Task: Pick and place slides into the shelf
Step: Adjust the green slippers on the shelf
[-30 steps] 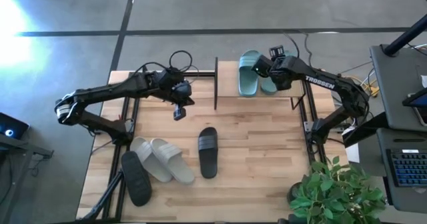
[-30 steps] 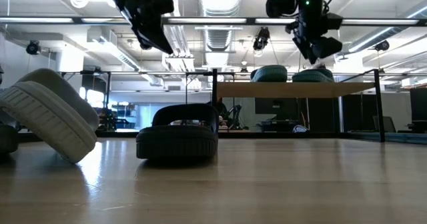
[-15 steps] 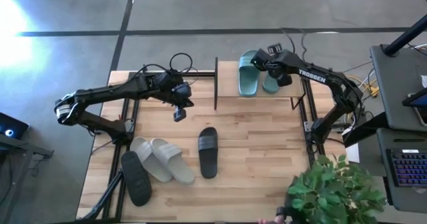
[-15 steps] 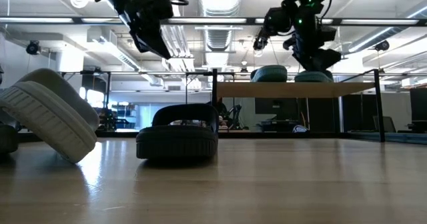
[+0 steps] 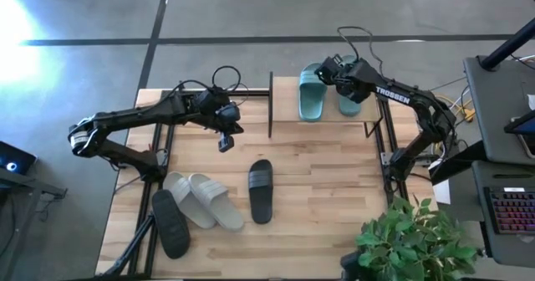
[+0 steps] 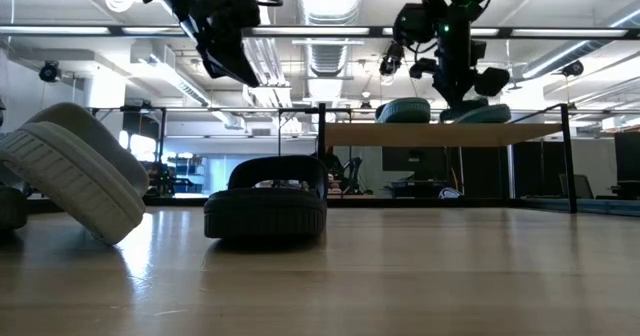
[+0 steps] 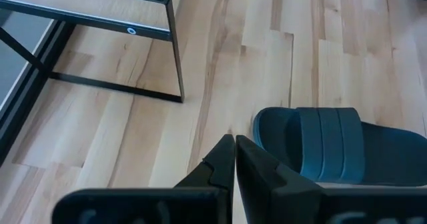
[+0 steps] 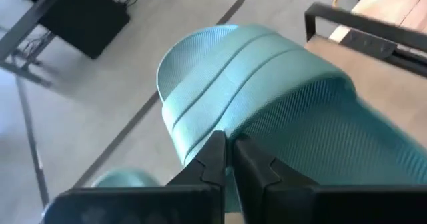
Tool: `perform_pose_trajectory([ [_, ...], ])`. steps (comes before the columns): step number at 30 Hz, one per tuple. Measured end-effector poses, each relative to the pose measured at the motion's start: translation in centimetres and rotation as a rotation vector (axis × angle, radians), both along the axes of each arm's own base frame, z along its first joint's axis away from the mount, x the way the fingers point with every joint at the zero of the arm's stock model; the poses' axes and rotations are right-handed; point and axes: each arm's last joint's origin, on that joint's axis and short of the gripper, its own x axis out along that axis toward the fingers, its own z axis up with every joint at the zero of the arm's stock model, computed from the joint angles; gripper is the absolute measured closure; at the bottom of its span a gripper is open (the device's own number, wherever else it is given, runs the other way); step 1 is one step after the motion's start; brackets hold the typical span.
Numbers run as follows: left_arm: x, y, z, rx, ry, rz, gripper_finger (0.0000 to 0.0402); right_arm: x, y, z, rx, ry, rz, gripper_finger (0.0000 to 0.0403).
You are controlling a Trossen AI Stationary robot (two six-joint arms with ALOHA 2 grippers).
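Observation:
Two teal-green slides lie side by side, soles down, on the shelf's wood top board (image 5: 286,101): one (image 5: 312,93) to the left, the other (image 5: 349,97) partly under my right gripper (image 5: 343,74). My right gripper is shut, with its fingertips (image 8: 228,141) at this slide's ribbed strap (image 8: 267,84). My left gripper (image 5: 224,139) is shut and empty, above the table and left of the shelf. A black slide (image 5: 260,191) lies on the table below and in front of it and shows in the left wrist view (image 7: 333,147). My right gripper stands with its shut fingertips against the ribbed strap (image 8: 220,111) of the right-hand teal slide, coming from above at a slant. I cannot tell whether they touch it. The slide sits tilted on the shelf top (image 6: 440,133).
Two light grey slides (image 5: 205,199) and a second black slide (image 5: 170,222) lie in a loose heap at the table's near left. A potted plant (image 5: 414,239) stands at the near right corner. Black frame posts (image 5: 270,105) rise at the shelf's sides.
My right gripper has gone toward the table's far edge along the right-hand teal slide, dipping toward it and rising a little again. That slide has shifted a little on the shelf top.

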Motion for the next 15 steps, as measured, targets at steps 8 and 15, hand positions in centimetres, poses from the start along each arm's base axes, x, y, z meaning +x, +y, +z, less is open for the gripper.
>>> perform_pose_trajectory([
  [8,0.1,0.0,0.1,0.005,-0.011,0.0,0.0402,1.9,3.4,0.5,-0.038,-0.117,0.015,0.0394],
  [15,0.0,0.0,-0.1,-0.019,0.003,0.015,0.0402,1.5,6.0,0.2,-0.091,-0.271,-0.203,0.0394],
])
